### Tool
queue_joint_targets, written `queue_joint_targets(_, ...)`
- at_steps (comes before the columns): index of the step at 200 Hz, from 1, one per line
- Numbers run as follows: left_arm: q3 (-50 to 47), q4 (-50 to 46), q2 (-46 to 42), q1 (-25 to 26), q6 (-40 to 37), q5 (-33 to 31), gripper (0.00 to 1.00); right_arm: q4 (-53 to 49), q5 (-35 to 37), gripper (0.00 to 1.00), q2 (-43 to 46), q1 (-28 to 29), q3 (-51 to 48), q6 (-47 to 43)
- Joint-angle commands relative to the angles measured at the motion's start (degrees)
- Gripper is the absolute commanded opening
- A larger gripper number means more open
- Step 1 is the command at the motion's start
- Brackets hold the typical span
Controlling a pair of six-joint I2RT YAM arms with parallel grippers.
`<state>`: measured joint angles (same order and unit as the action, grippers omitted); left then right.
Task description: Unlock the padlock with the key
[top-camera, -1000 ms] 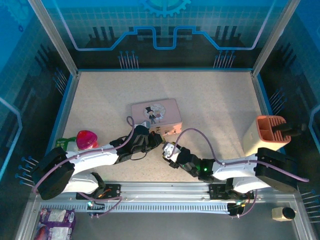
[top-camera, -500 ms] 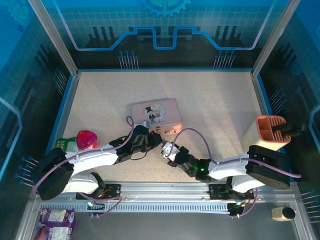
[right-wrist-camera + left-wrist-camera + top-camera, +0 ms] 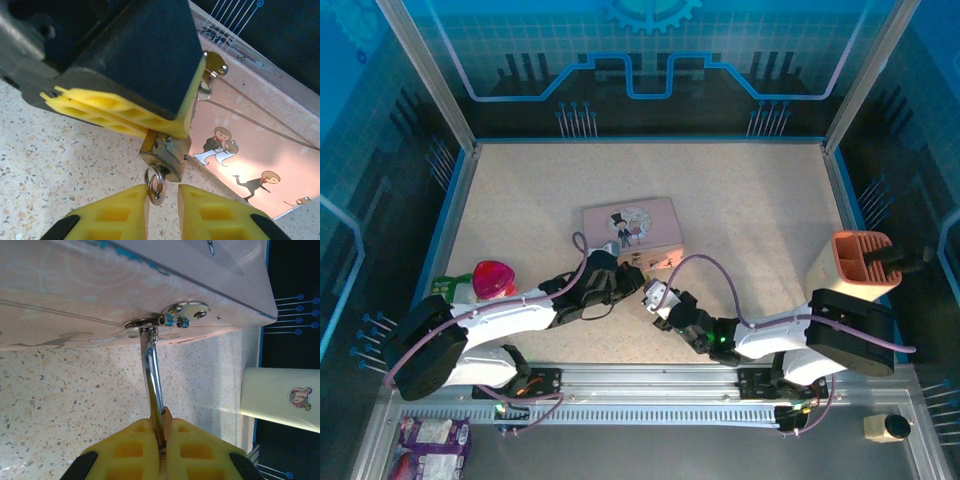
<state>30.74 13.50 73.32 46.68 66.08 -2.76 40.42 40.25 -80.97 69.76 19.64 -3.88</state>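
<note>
The small brass padlock (image 3: pixel 165 152) hangs by its silver shackle (image 3: pixel 152 365) from the hasp of the pink tin (image 3: pixel 630 228). My left gripper (image 3: pixel 162 432) is shut on the padlock body and holds it just off the tin's front wall. The key (image 3: pixel 159 186), with a wire ring on its head, sticks out of the padlock's underside. My right gripper (image 3: pixel 164 192) stands narrowly open around the key's head. The head touches the left finger (image 3: pixel 117 212) and is clear of the other. In the top view the left gripper (image 3: pixel 628 276) and the right gripper (image 3: pixel 651 294) meet in front of the tin.
A cream container with an orange top (image 3: pixel 852 265) stands at the right edge. A red and pink object (image 3: pixel 492 278) sits at the left beside the left arm. A wrapped packet (image 3: pixel 432 440) and a small block (image 3: pixel 887 427) lie off the table near the front.
My right gripper has slid left and forward up to the padlock, and its jaws have narrowed around the key's head. The left gripper and the padlock have not moved.
</note>
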Motion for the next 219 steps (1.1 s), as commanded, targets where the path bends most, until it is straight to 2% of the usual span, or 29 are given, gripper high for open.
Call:
queue_joint_targets(1, 1.51, 4.82, -2.03, -0.01, -0.29, 0.9, 0.0, 2.64, 2.01, 0.22, -1.11, 0.83, 1.63, 1.13)
queue_joint_targets(96, 1.07, 6.27, -0.56, 0.36, 0.8, 1.17, 0.0, 5.89, 4.29, 0.17, -3.1, 1.69, 2.42, 0.91)
queue_joint_targets(131, 1.1, 6.62, 0.03, 0.41, 0.83, 1.58, 0.0, 5.1, 4.04, 0.14, -3.54, 1.65, 3.33, 3.77)
queue_joint_targets(179, 1.34, 6.63, 0.51, 0.36, 0.41, 1.68, 0.0, 3.32, 7.4, 0.09, -3.67, 1.7, 4.32, 14.8)
queue_joint_targets(206, 1.51, 6.27, 0.69, 0.37, -0.46, 1.63, 0.0, 2.03, 3.92, 0.06, -2.85, 1.31, 4.24, 23.48)
queue_joint_targets(219, 1.36, 5.43, 0.22, 0.4, -1.15, 0.53, 0.0, 1.35, 1.25, 0.01, -1.82, 0.84, 3.5, 28.76)
